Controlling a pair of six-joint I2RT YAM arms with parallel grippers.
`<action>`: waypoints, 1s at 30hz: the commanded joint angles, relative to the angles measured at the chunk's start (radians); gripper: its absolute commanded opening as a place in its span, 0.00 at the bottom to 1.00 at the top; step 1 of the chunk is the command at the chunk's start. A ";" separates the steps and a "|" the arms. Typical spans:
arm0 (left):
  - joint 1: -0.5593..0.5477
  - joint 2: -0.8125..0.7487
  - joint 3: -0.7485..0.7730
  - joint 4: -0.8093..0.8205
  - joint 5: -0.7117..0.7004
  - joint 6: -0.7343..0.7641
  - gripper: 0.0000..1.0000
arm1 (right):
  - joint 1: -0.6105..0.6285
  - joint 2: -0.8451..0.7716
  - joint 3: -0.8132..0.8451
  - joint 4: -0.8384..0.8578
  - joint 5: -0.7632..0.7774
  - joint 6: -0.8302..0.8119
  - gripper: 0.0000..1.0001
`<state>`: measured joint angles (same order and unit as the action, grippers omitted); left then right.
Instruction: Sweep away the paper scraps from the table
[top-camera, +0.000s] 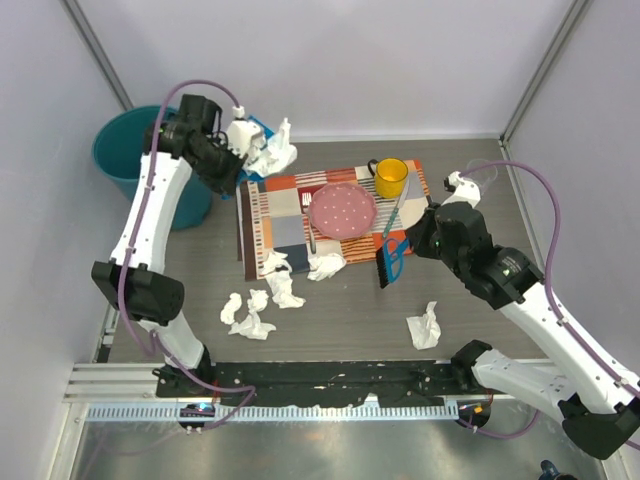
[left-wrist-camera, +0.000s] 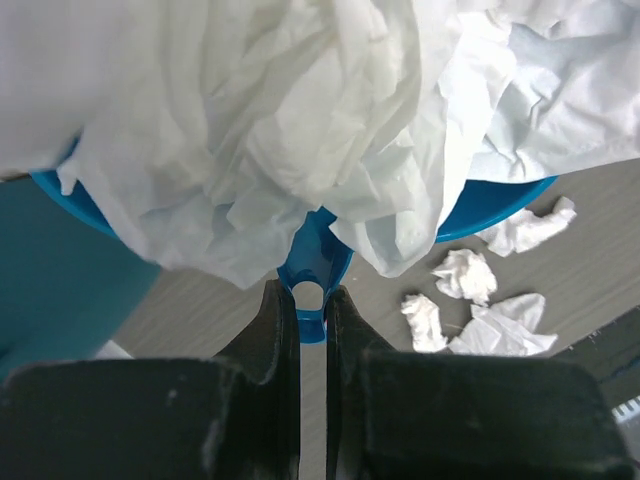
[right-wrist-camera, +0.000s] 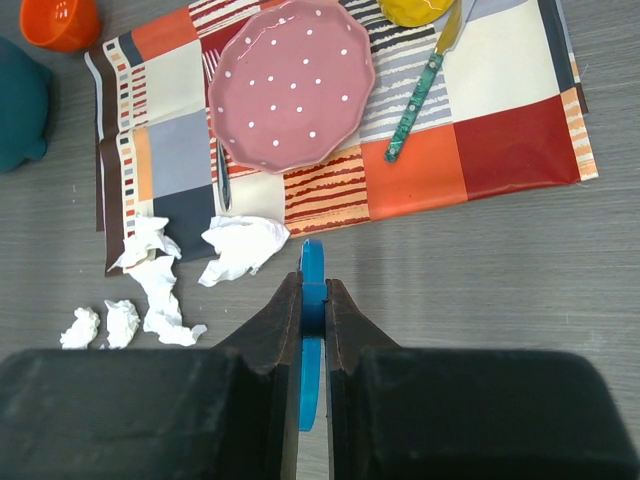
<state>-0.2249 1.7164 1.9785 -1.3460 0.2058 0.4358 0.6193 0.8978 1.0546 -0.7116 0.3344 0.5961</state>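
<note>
My left gripper (top-camera: 236, 160) is shut on the handle of the blue dustpan (left-wrist-camera: 312, 262) and holds it raised at the back left, next to the teal bin (top-camera: 135, 150). Crumpled white paper (left-wrist-camera: 300, 120) fills the pan and also shows in the top view (top-camera: 272, 155). My right gripper (top-camera: 410, 243) is shut on the blue handle of a brush (right-wrist-camera: 312, 275), which hangs over the table (top-camera: 350, 320) at the placemat's front right. Several paper scraps lie on the table: one at the mat's front edge (top-camera: 325, 265), a group left of it (top-camera: 255, 312) and one at the right (top-camera: 425, 327).
A patchwork placemat (top-camera: 280, 200) carries a pink dotted plate (top-camera: 342, 208), a yellow mug (top-camera: 390, 177), a green-handled knife (right-wrist-camera: 420, 90) and a fork (right-wrist-camera: 222, 170). An orange cup (right-wrist-camera: 60, 20) stands near the bin. Grey walls enclose the table.
</note>
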 joint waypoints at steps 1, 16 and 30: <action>0.068 0.023 0.098 -0.314 0.029 0.046 0.00 | -0.003 -0.003 0.004 0.043 -0.006 -0.012 0.01; 0.208 0.032 0.252 -0.314 -0.057 0.049 0.00 | -0.004 -0.010 -0.033 0.046 -0.026 -0.015 0.01; 0.439 0.069 0.374 -0.314 -0.039 0.072 0.00 | -0.004 -0.019 -0.071 0.046 -0.044 -0.004 0.01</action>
<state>0.1417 1.7714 2.2929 -1.3544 0.1574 0.4862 0.6186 0.8963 0.9871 -0.7040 0.2955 0.5945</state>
